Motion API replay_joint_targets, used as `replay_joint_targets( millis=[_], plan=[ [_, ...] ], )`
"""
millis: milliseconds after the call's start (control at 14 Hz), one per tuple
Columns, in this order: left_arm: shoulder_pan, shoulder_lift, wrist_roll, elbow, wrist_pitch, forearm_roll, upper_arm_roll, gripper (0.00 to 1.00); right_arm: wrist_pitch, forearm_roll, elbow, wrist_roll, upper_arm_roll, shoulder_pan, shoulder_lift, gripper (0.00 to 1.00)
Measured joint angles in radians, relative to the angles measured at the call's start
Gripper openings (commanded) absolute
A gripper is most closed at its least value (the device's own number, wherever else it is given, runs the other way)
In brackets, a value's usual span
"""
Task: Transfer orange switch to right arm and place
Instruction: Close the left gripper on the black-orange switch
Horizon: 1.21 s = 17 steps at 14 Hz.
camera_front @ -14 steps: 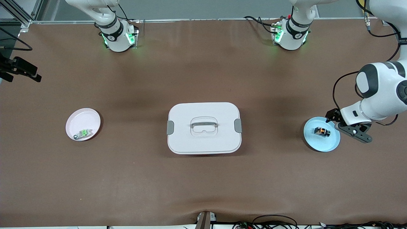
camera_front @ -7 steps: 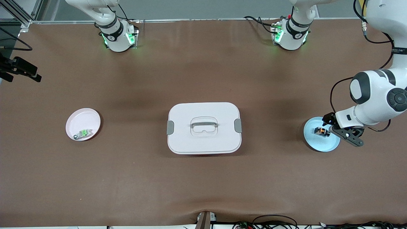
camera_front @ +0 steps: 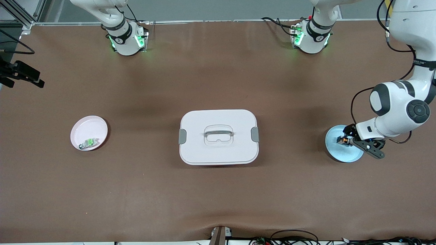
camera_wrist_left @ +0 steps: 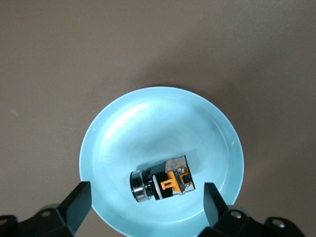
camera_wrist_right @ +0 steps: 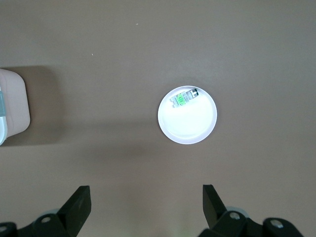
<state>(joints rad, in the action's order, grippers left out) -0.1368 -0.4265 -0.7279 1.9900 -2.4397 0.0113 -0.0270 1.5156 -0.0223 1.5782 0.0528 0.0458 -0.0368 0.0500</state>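
orange switch: I see it lying on its side in the blue plate, toward the left arm's end of the counter.
left claw: over the blue plate, fingers spread either side of the switch, not touching it.
white box: mid-counter, lid on.
pink plate: holds the green switch.
right claw: I read it spread, waiting high over the counter near the pink plate.

orange switch in plate | left end effector over plate | box mid-table
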Motion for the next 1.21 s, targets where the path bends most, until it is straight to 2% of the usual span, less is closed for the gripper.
replay_joint_targets(
  millis=[285,1211],
  plan=[
    [-0.014,-0.015,0.0,0.031,-0.038,-0.094,0.0,1.0,0.0,0.0,0.0,0.0,0.0,0.0,0.0,1.0],
    [-0.022,-0.083,0.084,0.052,-0.119,-0.11,0.0,1.0,0.0,0.0,0.0,0.0,-0.001,0.0,0.0,1.0]
  ],
)
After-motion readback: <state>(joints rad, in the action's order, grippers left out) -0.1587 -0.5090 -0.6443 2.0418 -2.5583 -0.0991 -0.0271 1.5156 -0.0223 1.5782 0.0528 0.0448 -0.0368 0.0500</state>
